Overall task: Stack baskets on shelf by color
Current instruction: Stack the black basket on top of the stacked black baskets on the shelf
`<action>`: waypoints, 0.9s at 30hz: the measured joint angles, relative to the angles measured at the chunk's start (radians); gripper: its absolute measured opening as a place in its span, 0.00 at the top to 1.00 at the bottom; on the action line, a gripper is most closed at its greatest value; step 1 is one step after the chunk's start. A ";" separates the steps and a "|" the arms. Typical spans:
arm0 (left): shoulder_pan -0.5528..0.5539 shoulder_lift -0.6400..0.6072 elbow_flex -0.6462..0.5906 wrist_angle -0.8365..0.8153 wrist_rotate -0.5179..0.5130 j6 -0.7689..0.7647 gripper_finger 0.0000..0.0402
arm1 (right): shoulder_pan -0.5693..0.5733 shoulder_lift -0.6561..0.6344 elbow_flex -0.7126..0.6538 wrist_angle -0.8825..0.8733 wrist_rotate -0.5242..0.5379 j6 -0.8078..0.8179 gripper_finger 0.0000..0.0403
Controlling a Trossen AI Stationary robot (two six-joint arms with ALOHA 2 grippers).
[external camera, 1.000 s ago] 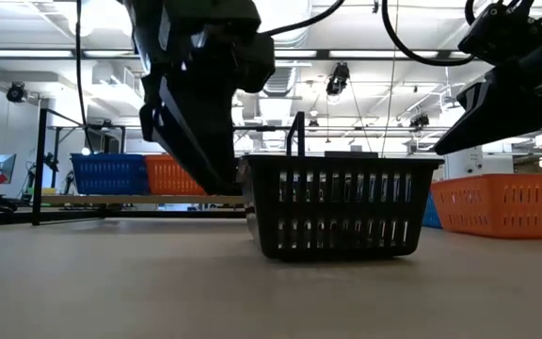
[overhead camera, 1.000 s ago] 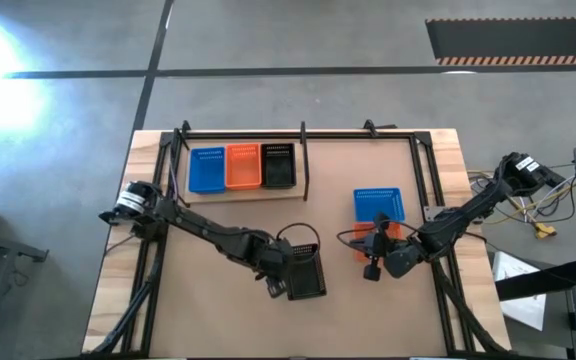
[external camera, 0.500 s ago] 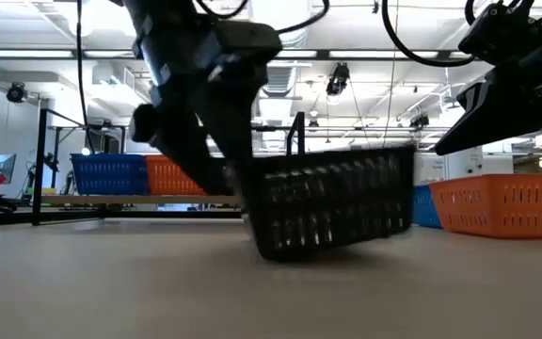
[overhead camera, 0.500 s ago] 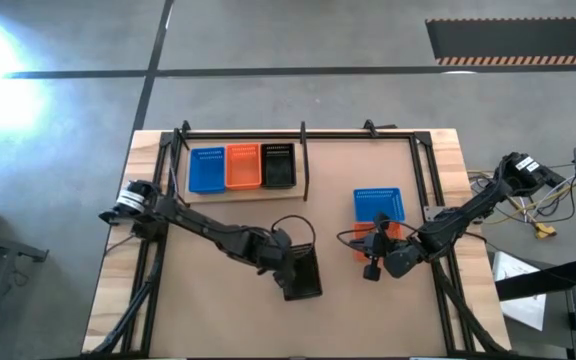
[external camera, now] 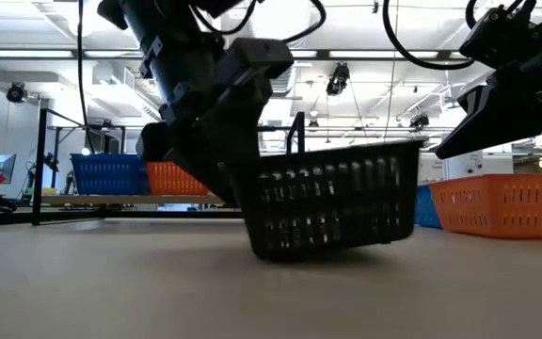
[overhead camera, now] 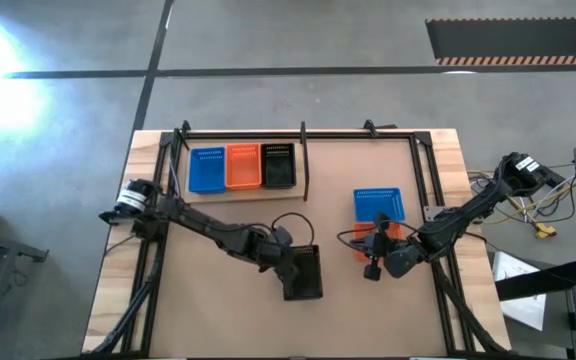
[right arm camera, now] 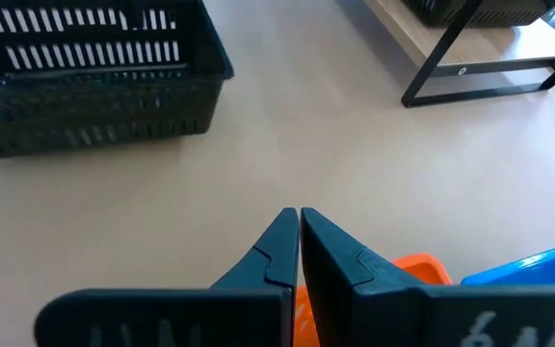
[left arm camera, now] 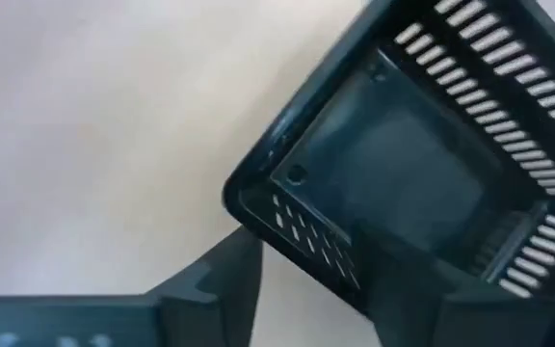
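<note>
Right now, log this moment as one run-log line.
left tool: closing on wall of black slotted plastic basket, basket tilted, one edge off tabletop | right tool: shut, above orange slotted plastic basket | shelf: blue, orange, black baskets

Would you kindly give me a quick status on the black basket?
Left gripper closing on black basket wall, basket tilted, one end off table. Right gripper shut, empty, above orange basket. Nothing blocking.

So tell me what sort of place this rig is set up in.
Probably a large industrial lab or warehouse hall: bare concrete floor with a hazard-striped mat beyond the table, and an open ceiling with strip lights behind it.
</note>
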 joint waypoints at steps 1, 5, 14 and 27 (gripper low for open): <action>0.004 0.000 -0.005 0.006 0.003 0.000 0.67 | 0.000 0.000 0.000 0.000 0.000 0.000 0.98; 0.021 0.000 -0.005 0.009 0.031 0.015 0.79 | 0.000 0.000 -0.001 0.000 0.001 0.000 0.98; 0.062 -0.087 -0.005 -0.045 0.076 0.109 0.98 | 0.000 0.000 -0.001 0.000 0.001 0.000 0.98; 0.300 -0.539 -0.016 -0.135 -0.465 0.253 0.99 | 0.000 0.000 -0.002 0.000 0.017 0.000 0.98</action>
